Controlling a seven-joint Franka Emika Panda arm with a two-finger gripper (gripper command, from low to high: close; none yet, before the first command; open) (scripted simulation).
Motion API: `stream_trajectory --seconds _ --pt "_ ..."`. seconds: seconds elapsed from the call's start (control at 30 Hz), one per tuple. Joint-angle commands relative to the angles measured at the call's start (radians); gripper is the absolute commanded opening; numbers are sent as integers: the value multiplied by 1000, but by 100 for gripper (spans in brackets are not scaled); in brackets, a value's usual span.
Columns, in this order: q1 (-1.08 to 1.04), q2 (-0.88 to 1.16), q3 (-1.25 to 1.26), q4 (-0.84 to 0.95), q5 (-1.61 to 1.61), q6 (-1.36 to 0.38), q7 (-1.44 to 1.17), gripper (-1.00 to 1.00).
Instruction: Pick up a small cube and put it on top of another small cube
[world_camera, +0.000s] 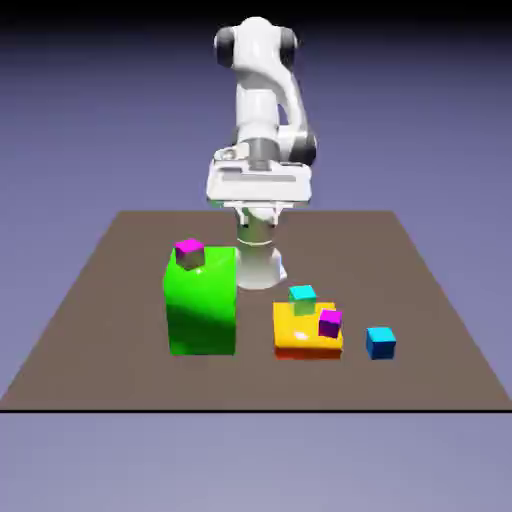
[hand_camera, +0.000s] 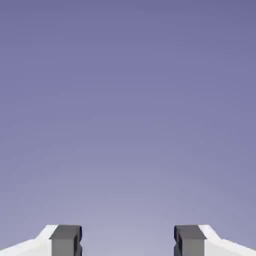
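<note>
— On the table (world_camera: 120, 300), where is the small blue cube (world_camera: 380, 343)?
— Alone, at the exterior view's right of the yellow slab (world_camera: 300, 330), near it but apart.
— And the cyan-topped cube (world_camera: 303, 299)?
— On that slab's far edge, beside a magenta cube (world_camera: 330, 323).
— The gripper (hand_camera: 128, 242)?
— Fingers spread wide, nothing between them, only backdrop.

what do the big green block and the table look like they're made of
The green block looks like glossy plastic: pale sheen streaks show on its front and top, though a render leaves the material open. The table looks matte, flat brown with no grain or shine, so perhaps painted board.
</note>
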Motion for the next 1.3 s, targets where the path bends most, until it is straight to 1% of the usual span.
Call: stream_trajectory --seconds 0.0,0.7,0.77,0.93,0.97,1.0,1.17,1.27 --pt "23 36 8 19 -16 -25 -23 0" --pt "510 797 179 414 -361 -543 -501 0" --pt "518 810 182 421 -367 -552 -509 0" --pt "540 977 116 434 -482 -405 -423 0" --pt "540 977 116 434 -482 -405 -423 -100" --pt "540 977 116 434 -482 -405 -423 -100" --pt "512 796 181 413 -359 -558 -502 -100" --pt "469 687 178 348 -296 -608 -445 -100"
